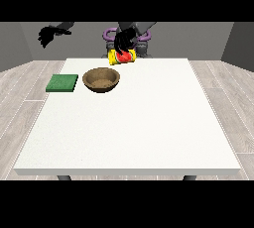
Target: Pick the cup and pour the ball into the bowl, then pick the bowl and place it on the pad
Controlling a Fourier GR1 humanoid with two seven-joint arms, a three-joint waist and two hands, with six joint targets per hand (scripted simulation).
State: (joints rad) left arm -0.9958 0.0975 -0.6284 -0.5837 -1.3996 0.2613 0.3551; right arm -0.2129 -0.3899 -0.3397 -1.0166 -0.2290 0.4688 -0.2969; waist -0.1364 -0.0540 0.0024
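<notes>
Cup [123, 57]: yellow with a red patch, tipped on its side, lifted above the table's far edge, just beyond the bowl and a little toward the view's right of it
Ball: cannot be made out; whether it is in the cup or elsewhere I cannot tell
Bowl [101, 80]: brown, upright on the table, in the far half, left of centre; its hollow looks bare
Pad [62, 83]: flat green square lying on the table near the left edge, just beside the bowl and apart from it
Hand at the view's right [124, 40]: black, over the cup from above, fingers curled down round it; the cup hangs from this hold, clear of the tabletop
Hand at the view's left [48, 35]: raised in the air beyond the table's far left corner, well apart from pad, bowl and cup; it holds nothing, and its fingers droop loosely, a little spread
Table [149, 123]: large, white; only the bowl and the pad rest on it
</notes>
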